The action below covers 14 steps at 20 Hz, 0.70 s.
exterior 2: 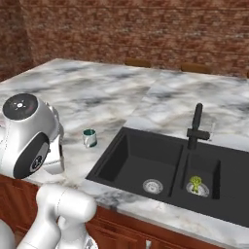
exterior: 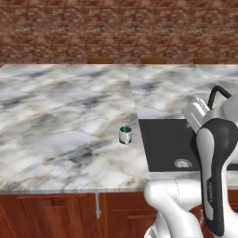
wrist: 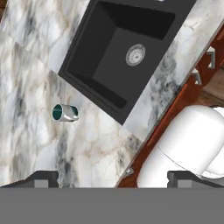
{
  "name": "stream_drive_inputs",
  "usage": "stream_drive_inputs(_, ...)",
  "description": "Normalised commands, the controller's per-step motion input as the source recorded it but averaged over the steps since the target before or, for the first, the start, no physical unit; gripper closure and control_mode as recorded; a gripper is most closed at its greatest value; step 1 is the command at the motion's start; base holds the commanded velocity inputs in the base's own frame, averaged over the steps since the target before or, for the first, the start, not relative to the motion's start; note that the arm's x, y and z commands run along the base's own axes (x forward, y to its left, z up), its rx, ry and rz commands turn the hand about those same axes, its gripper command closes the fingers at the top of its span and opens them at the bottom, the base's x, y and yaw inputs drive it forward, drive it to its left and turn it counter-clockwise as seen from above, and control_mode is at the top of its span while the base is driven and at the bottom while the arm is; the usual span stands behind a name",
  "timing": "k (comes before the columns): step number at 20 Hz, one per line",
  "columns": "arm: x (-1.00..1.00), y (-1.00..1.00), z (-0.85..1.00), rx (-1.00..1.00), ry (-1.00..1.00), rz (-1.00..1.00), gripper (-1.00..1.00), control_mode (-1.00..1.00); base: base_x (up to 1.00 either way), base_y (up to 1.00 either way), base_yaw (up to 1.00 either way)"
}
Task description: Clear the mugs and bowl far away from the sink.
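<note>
One small teal mug (exterior: 125, 135) with a pale outside stands upright on the marble counter, a short way left of the sink's left basin (exterior: 169, 144). The same mug (exterior 2: 89, 138) sits beside the black two-basin sink (exterior 2: 146, 160) in the right base view. From the hand view I look down from well above the counter: the mug (wrist: 64, 113) is left of the sink (wrist: 109, 61). My gripper (wrist: 114, 179) is open wide, its fingertips (wrist: 41, 178) far apart with nothing between them, clear of the mug. The bowl is out of view.
A black angular faucet (exterior 2: 196, 127) rises behind the sink's divider. A small green thing (exterior 2: 195, 183) lies at the right basin's drain. Marble counter (exterior: 60, 116) stretches far left, up to the brick wall (exterior: 116, 32). Wooden cabinet fronts (exterior: 56, 214) run below the counter edge.
</note>
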Motion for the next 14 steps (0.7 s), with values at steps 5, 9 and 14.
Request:
stream_drive_inputs(5, 0.00, 0.00, 0.00, 0.00, 0.00, 0.00, -1.00, 1.00, 0.96, 0.73, -0.22)
stream_drive_inputs(9, 0.00, 0.00, 0.00, 0.00, 0.00, 0.00, -1.00, 1.00, 1.00, 0.06, -0.05)
stream_drive_inputs(14, 0.00, 0.00, 0.00, 0.00, 0.00, 0.00, -1.00, 1.00, 0.97, 0.60, -0.06)
